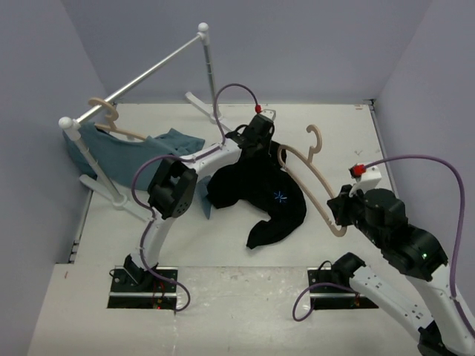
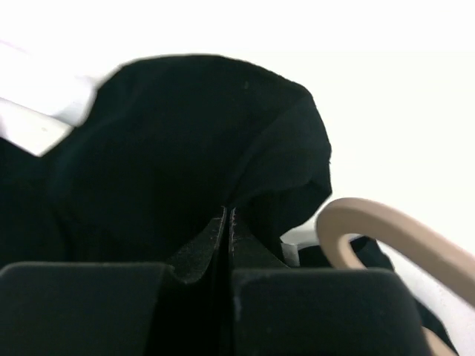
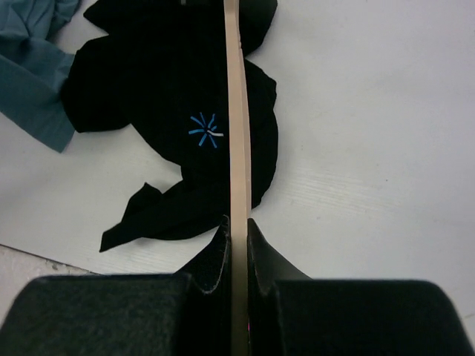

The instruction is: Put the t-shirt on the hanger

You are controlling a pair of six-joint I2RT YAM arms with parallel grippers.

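Black t-shirt (image 1: 252, 182) lay crumpled at table centre, blue star mark (image 1: 280, 196) facing up. Left gripper (image 2: 227, 220) was pinched together on fabric at the shirt's 12 o'clock edge. Right gripper (image 3: 237, 231) was clamped on the beige hanger (image 3: 236, 111) near one shoulder tip. The hanger ran over the shirt's 3 o'clock side, hook toward 12. Teal shirt (image 1: 178, 141) lay at 10 o'clock.
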